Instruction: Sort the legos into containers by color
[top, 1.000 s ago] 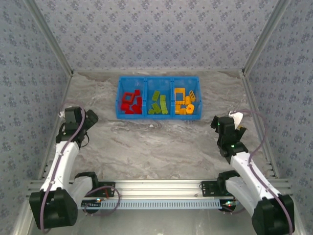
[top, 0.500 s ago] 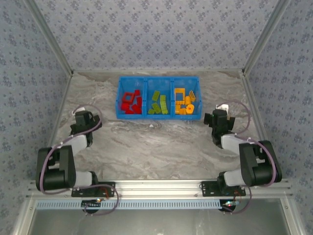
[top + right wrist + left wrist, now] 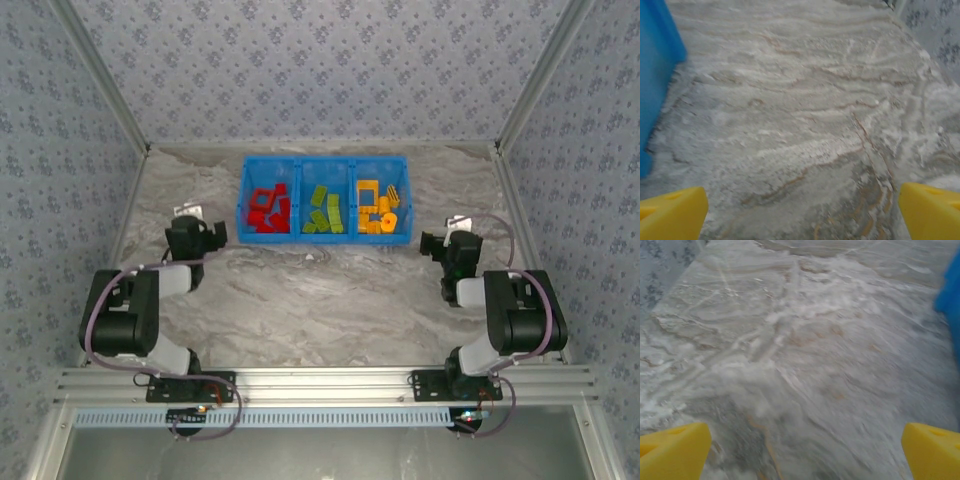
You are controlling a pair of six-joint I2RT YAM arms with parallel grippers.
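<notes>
Both hands empty; my left gripper point(image 3: 213, 232) sits low over the table point(image 3: 320, 300) just off the left end of the blue bin point(image 3: 300, 238), near its front corner, jaws spread as wide as they go, nothing between them; my right gripper point(image 3: 432, 243) mirrors it just off the bin's right end, equally wide, also holding nothing; neither touches the bin. Left wrist view: left gripper point(image 3: 805, 450) has its yellow fingertips point(image 3: 675, 450) at the bottom corners, bare marble between, blue bin point(image 3: 950, 295) wall at the right edge; right wrist view: right gripper point(image 3: 802, 212) is the same, blue bin point(image 3: 655, 60) wall at the left edge. Bin orientation: long axis runs left-right, parallel to the far wall, open side up; each gripper points roughly toward the far wall, across that axis. Count: one bin, three compartments side by side; red legos point(image 3: 268, 208) in the left one, green legos point(image 3: 325, 210) in the middle, orange-yellow legos point(image 3: 378, 208) in the right; one colour per compartment. Bricks lie jumbled and overlapping at mixed angles; too small to get an exact number per colour, several in each; individual long axes not readable.
</notes>
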